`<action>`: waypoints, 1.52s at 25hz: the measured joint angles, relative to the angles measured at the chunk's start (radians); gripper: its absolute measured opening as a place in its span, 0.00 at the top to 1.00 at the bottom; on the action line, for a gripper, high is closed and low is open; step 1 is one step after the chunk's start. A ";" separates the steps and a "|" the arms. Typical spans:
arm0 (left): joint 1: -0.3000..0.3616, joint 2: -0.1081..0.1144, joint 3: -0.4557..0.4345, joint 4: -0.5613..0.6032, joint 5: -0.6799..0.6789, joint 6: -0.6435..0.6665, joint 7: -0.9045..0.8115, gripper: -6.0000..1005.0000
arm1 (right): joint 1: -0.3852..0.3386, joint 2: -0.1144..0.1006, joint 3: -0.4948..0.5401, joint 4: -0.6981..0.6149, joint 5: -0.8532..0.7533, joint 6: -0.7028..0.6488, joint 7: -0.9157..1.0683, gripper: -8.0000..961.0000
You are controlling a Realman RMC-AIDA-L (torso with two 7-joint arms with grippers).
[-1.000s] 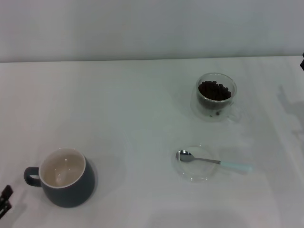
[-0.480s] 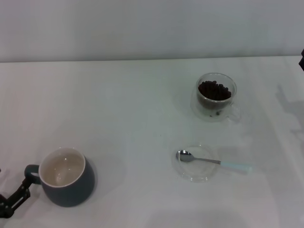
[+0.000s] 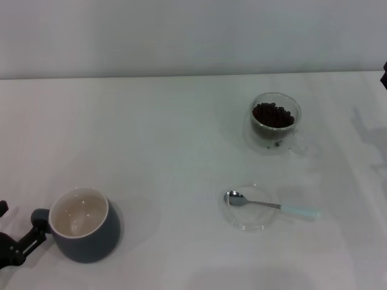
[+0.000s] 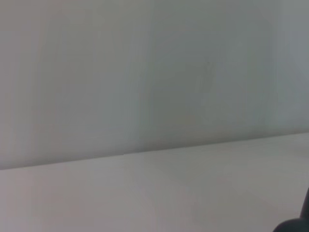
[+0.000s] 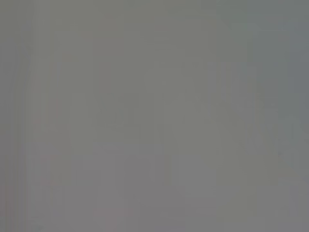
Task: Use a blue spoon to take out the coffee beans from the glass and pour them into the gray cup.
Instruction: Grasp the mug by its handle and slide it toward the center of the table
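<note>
Coffee beans (image 3: 273, 115) all sit in the glass (image 3: 276, 122), far right side of the table (image 3: 169, 139), heap looks undisturbed. None visible in the gray cup (image 3: 84, 225), whose cream inside shows bare.

Blue spoon (image 3: 272, 206) untouched: bowl resting on a clear saucer (image 3: 249, 209), pale handle sticking out over the saucer rim toward the robot's right. Nothing in the bowl as far as I can see. Spoon is in front of the glass, well apart from it, and well apart from the gray cup, which sits near-left.

Left gripper (image 3: 13, 241) is low at the near-left edge of the head view, just beside the gray cup's loop handle. One dark finger reaches toward the handle; can't tell if it touches. Only part of it is in frame, but the fingers are spread. Left wrist view shows table, wall and dark shapes in the lower right corner.

Right gripper (image 3: 384, 75): only a dark sliver at the far right edge, level with the glass, well apart from the spoon. Finger state unknown. Right wrist view blank gray.

Progress, my read: zero. No grasp on the spoon, no scoop, no pour. Everything is left: pick spoon off saucer, dip into glass, carry across to the gray cup, tip. Long carry across the table is the spill risk.
</note>
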 joint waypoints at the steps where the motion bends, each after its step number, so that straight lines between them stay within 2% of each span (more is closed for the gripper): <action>1: -0.001 0.000 -0.001 0.004 -0.004 -0.004 0.001 0.12 | 0.000 0.000 0.000 0.000 0.000 0.000 0.000 0.09; 12: -0.030 0.000 -0.003 0.034 -0.018 -0.059 0.009 0.12 | -0.003 -0.002 -0.001 -0.004 0.000 0.000 0.000 0.09; 30: -0.047 -0.002 0.000 0.061 -0.028 -0.060 0.015 0.12 | -0.006 -0.002 0.005 -0.006 0.000 -0.014 0.000 0.09; 38: -0.040 -0.003 -0.003 0.106 -0.048 -0.061 0.029 0.38 | -0.008 -0.005 0.005 -0.007 0.000 -0.014 0.000 0.09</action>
